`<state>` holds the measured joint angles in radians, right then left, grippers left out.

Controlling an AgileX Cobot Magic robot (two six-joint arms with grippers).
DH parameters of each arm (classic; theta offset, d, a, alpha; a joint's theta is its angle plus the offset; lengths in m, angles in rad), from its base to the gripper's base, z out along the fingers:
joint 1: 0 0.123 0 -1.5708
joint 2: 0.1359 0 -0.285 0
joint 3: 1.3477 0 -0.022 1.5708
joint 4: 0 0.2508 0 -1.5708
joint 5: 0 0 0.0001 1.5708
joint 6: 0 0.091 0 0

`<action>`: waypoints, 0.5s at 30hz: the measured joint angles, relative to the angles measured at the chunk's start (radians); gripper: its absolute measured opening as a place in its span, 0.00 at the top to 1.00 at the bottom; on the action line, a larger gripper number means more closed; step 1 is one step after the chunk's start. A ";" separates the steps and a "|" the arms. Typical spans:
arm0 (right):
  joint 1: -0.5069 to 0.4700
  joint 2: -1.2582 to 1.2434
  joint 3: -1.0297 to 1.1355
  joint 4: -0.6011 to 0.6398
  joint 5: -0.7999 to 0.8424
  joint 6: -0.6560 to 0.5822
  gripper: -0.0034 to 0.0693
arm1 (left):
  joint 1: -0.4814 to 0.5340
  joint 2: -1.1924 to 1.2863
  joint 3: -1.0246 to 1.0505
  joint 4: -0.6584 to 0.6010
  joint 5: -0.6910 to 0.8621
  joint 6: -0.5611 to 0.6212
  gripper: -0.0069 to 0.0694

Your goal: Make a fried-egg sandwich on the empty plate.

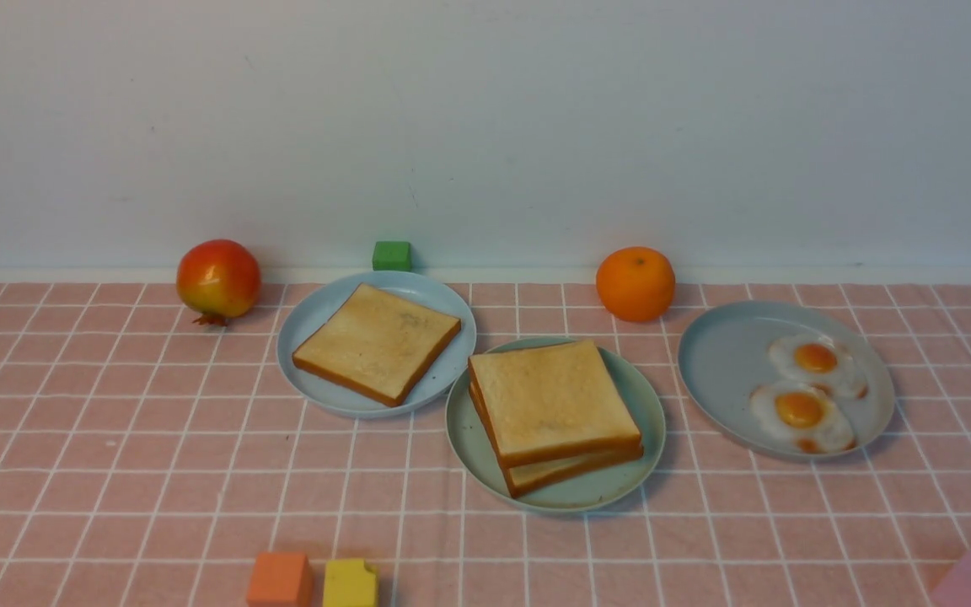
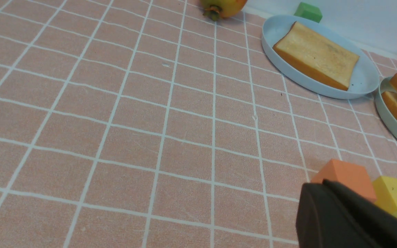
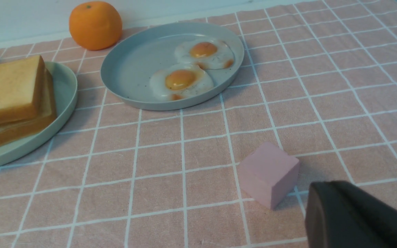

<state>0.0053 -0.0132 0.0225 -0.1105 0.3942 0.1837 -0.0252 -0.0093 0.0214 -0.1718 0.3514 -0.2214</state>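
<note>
On mint plate (image 1: 469, 438): stacked toast (image 1: 549, 400), well apart from right pincer (image 3: 357, 217).

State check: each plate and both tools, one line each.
mint-green plate: holds two stacked toast slices, egg between not visible
pale blue plate: one toast slice
grey-blue plate: two fried eggs
left tool: shut, holding nothing
right tool: nearly shut, holding nothing

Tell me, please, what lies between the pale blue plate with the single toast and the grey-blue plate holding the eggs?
The mint-green plate with the stacked toast slices sits between them, its rim close against the pale blue plate; the front view shows it.
</note>
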 joint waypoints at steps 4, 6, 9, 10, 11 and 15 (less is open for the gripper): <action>0.000 0.000 0.000 0.000 0.000 0.000 0.89 | 0.000 0.000 0.000 0.000 0.000 0.000 0.89; 0.000 0.000 0.000 0.000 0.000 0.000 0.89 | 0.000 0.000 0.000 0.000 0.000 0.000 0.89; 0.000 0.000 0.000 0.000 0.000 0.000 0.88 | 0.000 0.000 0.000 0.000 0.001 0.000 0.89; 0.000 0.000 0.000 0.000 0.000 0.000 0.87 | 0.000 0.000 0.000 0.000 0.001 0.000 0.89; 0.000 0.000 0.000 0.000 0.000 0.000 0.87 | 0.000 0.000 0.000 0.000 0.001 0.000 0.89; 0.000 0.000 0.000 0.000 0.000 0.000 0.86 | 0.000 0.000 0.000 0.000 0.001 0.000 0.89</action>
<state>0.0053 -0.0132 0.0225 -0.1105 0.3942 0.1837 -0.0252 -0.0093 0.0214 -0.1721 0.3521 -0.2214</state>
